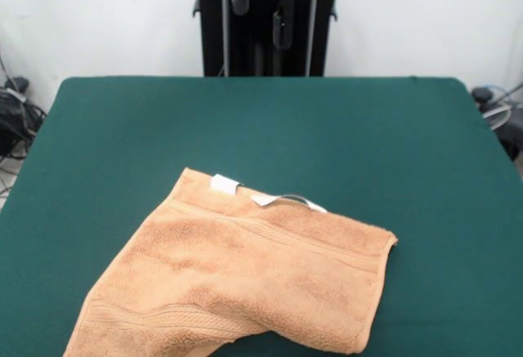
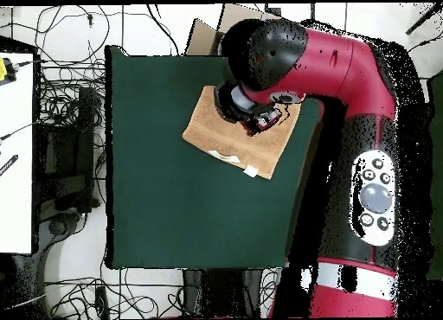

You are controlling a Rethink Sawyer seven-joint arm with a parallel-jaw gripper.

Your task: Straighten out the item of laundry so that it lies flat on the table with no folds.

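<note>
One towel [image 1: 245, 279] (two white tags [image 1: 225, 183]) lies rumpled on your green bench [image 1: 261, 120]; end effector [image 2: 256, 118] hovers above, gripper open.

Arm raised high, reaching over the towel

In the overhead view the red and black arm [image 2: 363, 126] rises along one long edge, bends at a bulky black joint and turns inward. Its end effector [image 2: 255, 118] hangs beneath the wrist, its fingers open. The front view shows only a red tip and two dark, open gripper fingers at the top edge.
</note>
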